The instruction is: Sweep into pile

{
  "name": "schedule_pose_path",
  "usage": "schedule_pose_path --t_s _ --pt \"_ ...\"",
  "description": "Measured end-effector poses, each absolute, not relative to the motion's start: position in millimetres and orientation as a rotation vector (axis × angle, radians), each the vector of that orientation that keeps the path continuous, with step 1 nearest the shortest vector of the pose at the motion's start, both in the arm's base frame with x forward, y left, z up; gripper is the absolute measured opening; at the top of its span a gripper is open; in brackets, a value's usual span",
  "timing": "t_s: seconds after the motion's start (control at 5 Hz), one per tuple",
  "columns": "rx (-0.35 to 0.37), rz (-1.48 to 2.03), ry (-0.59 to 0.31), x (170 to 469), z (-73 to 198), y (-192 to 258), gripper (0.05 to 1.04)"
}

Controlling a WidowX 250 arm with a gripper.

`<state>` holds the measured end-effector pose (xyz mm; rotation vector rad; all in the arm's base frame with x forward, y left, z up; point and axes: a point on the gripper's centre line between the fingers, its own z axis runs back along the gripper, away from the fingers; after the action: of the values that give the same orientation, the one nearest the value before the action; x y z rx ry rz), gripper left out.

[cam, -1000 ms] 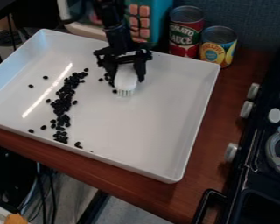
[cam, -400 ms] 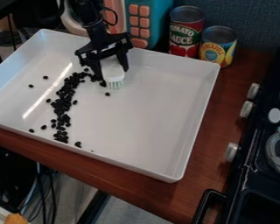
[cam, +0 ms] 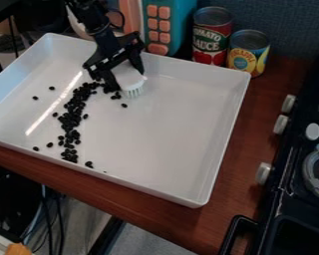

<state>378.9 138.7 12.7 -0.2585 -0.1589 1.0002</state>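
Sweeping strays: a few beans [cam: 35,98] are lying scattered in the left of the tray [cam: 19,114], probably calling for strokes that work inward. One is sitting right at the view's edge, where the tray's left corner is being cut off.
Pile: a long, uneven band [cam: 72,117] is running down the tray, more strip than heap; short, low strokes from its ends toward its middle are likely to be tightening it.
Gripper: it [cam: 127,80] is pinching the brush between its fingers, over the band's upper end. The fingers are hiding part of the brush, and perhaps some beans; the arm's base is lying out of view.
Brush: its white body [cam: 129,74] is leaning, bristles downward, inside the tray. Whether they are pressing on the floor I cannot tell; light, even contact is what the step is needing, as hard flicks could be scattering beans.
Loose beans: several [cam: 124,105] are lying near the bristles, wanting a leftward push from their right side.
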Motion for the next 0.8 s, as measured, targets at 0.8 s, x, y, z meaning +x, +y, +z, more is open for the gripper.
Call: schedule_pose_path --t_s 0.8 --pt "-0.284 1.333 -0.151 328.9 10.8 150.6 0.760"
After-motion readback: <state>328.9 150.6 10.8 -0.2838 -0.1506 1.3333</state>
